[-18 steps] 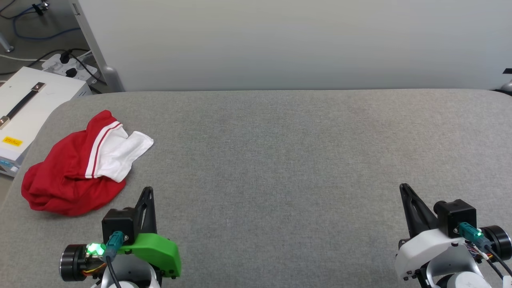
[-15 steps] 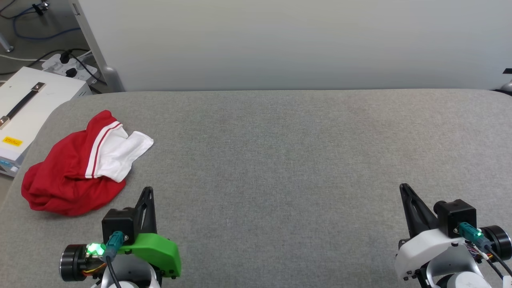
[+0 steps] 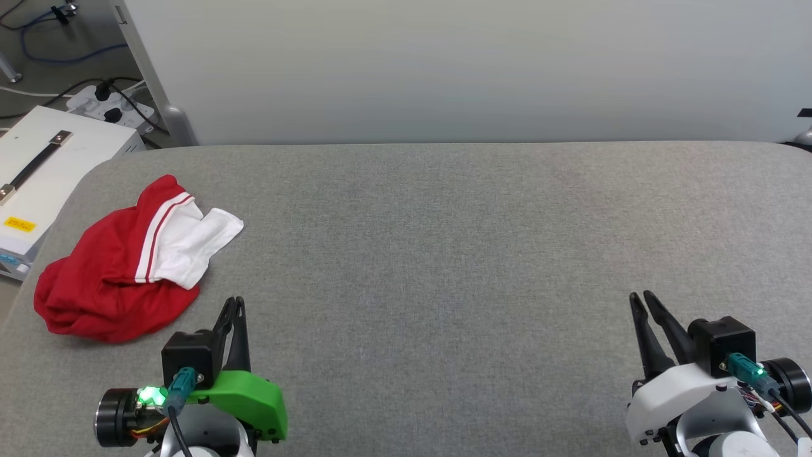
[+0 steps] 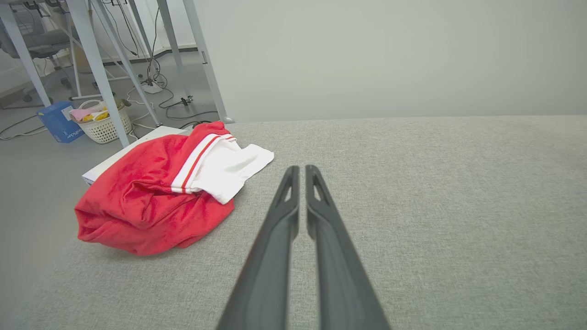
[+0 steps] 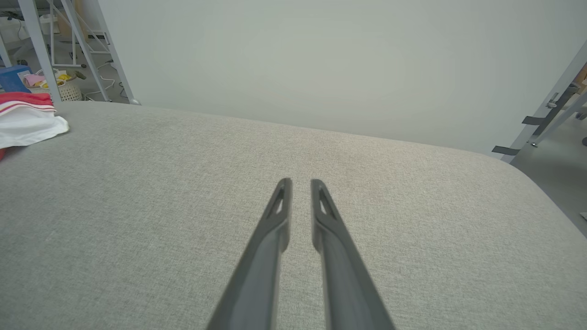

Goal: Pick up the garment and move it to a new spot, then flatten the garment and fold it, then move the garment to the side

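The big grey table (image 3: 444, 254) has lots of bare room in front of both grippers, good for laying a shirt flat. The garment (image 3: 120, 266) sits in a crumpled heap just ahead and left of the left gripper (image 3: 234, 302), far from the right gripper (image 3: 639, 296). The left fingers are together, holding nothing. The right ones are a little apart, also empty. The left gripper is closer, so I think it should grab first.
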### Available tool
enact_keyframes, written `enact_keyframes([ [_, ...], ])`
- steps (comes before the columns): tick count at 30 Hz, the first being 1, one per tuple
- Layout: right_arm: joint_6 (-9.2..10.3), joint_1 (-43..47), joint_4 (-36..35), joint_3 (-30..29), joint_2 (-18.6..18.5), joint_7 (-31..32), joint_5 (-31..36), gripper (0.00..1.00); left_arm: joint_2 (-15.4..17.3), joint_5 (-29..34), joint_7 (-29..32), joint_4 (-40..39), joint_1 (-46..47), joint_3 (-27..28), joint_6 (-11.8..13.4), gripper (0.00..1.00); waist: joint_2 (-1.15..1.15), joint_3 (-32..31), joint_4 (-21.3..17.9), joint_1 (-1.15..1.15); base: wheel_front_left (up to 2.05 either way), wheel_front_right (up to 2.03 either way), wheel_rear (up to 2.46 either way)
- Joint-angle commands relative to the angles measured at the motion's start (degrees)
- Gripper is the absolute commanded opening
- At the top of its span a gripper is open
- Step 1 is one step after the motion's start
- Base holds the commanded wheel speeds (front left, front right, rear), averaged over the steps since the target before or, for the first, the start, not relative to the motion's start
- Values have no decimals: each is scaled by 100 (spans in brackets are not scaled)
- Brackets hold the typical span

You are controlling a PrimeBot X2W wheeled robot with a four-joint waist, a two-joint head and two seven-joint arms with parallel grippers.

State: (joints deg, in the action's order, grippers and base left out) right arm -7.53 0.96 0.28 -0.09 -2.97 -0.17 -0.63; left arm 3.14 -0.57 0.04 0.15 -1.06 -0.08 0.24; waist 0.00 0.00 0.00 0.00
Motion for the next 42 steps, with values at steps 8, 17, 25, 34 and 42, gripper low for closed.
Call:
enact_keyframes([
  [8, 0, -22, -28, -45, 1, -84, -108, 100, -1, -62, -85, -14, 18, 12, 39, 100, 0, 10, 1, 0, 0, 0, 0],
  [17, 1, -41, -139, -95, 1, -190, -289, 100, -3, -127, -193, -48, 37, 17, 73, 100, 0, 17, -1, 0, 0, 0, 0],
  [25, 1, -31, -196, -117, 2, -283, -435, 100, -5, -182, -287, -60, 46, 19, 95, 100, 0, 20, -6, 0, 0, 0, 0],
  [34, 1, 6, -202, -123, 2, -387, -568, 100, -7, -228, -393, -28, 35, -1, 110, 100, 0, 8, -12, 0, 0, 0, 0],
  [42, 1, 25, -201, -149, 3, -481, -686, 100, -8, -277, -487, 4, 32, -31, 130, 100, 0, 20, -17, 0, 0, 0, 0],
])
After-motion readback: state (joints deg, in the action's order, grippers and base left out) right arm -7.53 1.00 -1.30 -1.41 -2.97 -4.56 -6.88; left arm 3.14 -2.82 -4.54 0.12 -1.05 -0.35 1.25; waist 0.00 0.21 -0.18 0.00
